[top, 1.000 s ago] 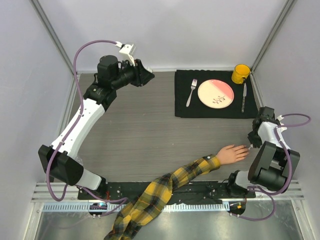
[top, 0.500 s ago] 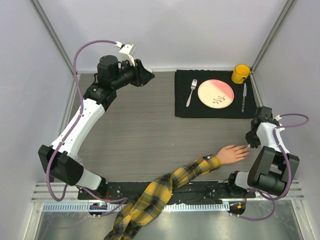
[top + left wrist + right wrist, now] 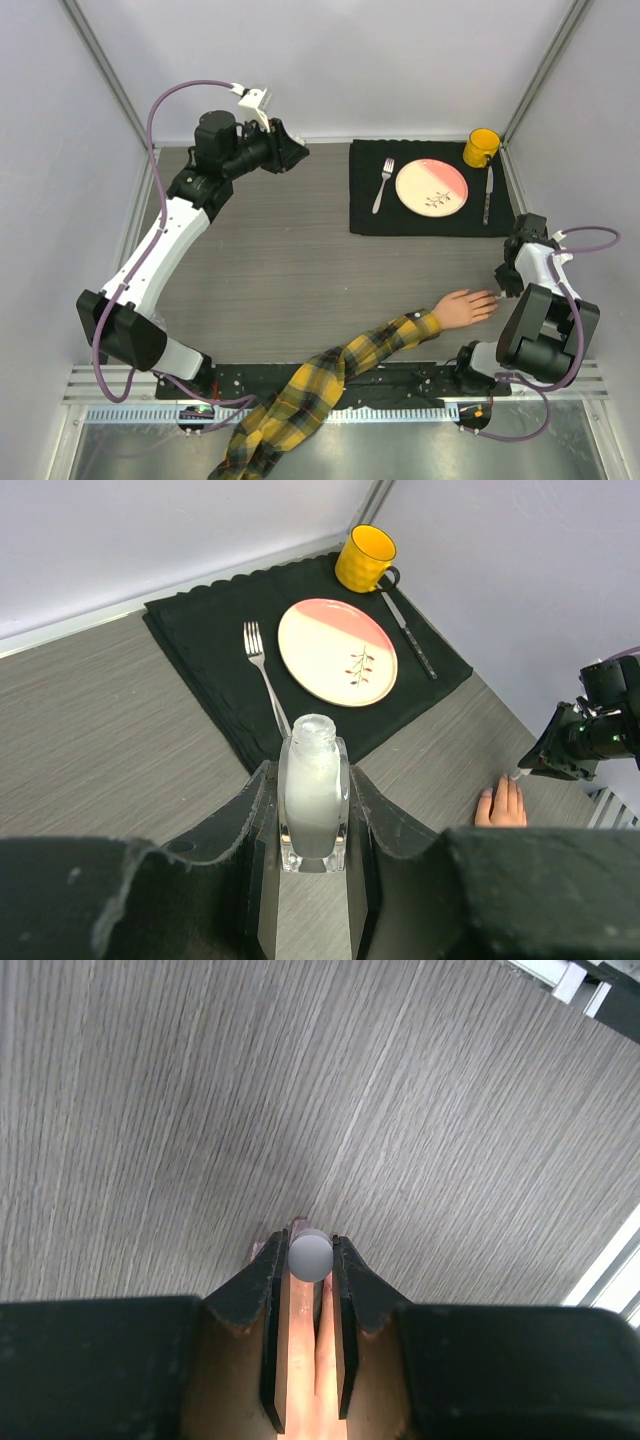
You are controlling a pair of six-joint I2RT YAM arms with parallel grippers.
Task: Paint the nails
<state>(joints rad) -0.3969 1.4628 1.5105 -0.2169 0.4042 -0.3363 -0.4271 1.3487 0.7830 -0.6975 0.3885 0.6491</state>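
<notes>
The peach mannequin hand (image 3: 463,307) lies palm down at the right, and its yellow-and-black plaid sleeve (image 3: 385,346) trails off the near edge. My right gripper (image 3: 499,290) hangs over the fingertips, shut on a round white brush cap (image 3: 310,1256). The mannequin fingers (image 3: 300,1360) run under the jaws, and two nails (image 3: 299,1226) peek out past the cap. My left gripper (image 3: 296,152) is raised at the back left, shut on a small clear uncapped bottle (image 3: 313,795). The hand also shows in the left wrist view (image 3: 503,805).
A black placemat (image 3: 372,222) at the back right holds a fork (image 3: 383,184), a pink plate (image 3: 431,187), a knife (image 3: 488,194) and a yellow mug (image 3: 481,147). A metal rail (image 3: 120,388) runs along the near edge. Walls stand close on the left and right.
My right gripper shifted slightly away along the fingertips, then came back to about where it was. The left arm and its bottle have not moved.
</notes>
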